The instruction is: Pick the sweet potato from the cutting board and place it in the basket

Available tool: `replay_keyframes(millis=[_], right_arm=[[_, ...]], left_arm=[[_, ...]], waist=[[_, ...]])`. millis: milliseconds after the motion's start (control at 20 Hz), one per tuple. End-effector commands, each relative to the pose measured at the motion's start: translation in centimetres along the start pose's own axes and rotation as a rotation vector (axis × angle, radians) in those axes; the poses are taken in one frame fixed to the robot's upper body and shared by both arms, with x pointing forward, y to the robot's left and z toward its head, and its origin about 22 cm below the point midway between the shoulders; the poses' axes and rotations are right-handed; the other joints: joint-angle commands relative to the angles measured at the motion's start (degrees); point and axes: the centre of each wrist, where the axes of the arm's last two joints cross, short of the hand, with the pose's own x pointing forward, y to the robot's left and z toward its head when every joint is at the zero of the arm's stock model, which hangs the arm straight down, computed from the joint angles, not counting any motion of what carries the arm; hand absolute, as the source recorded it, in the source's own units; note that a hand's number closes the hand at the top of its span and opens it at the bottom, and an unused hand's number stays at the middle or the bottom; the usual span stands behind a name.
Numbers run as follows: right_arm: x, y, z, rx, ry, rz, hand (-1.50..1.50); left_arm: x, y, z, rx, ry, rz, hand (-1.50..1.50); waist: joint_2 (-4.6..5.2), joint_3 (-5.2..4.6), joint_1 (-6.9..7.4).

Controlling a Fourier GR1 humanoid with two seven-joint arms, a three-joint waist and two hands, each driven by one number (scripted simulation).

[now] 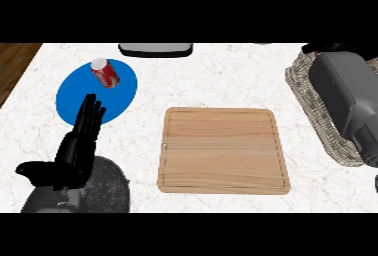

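Nowhere in view is the sweet potato; the cutting board [224, 150] lies bare. Over the basket [314, 100] at the right, the right forearm [347, 100] hides its hand, so the fingers cannot be judged. Left hand [77, 145] rests open, fingers straight.

Bare wooden cutting board [224, 150] lies flat, wicker basket [314, 107] right.

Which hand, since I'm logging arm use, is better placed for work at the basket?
Right. The right forearm lies over the basket, the right hand showing at its far rim; the left hand rests open, fingers up, left of the cutting board.
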Motion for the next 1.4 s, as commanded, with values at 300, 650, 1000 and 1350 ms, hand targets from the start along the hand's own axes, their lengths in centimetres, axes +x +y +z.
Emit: replay_keyframes(millis=[300,650,1000,1350], right_arm=[[-4.9,3.3,-1.7,0.005,0.215,-0.020,1.50],[-5.2,4.0,-0.1,0.027,0.252,-0.060,1.50],[-8.4,5.2,-2.3,0.025,0.319,-0.054,-1.50],[-9.2,5.1,-3.2,-0.002,0.263,-0.106,-1.50]], left_arm=[[0.0,1.7,0.0,0.005,0.009,0.005,0.00],[-0.1,0.7,1.2,0.011,0.014,0.004,0.00],[-0.8,0.1,0.5,0.005,-0.012,0.009,0.00],[0.8,0.2,0.2,0.008,-0.012,0.017,0.00]], waist=[[0.68,0.44,-0.35],[0.25,0.41,-0.30],[0.60,0.42,-0.60],[0.48,0.47,-0.40]])
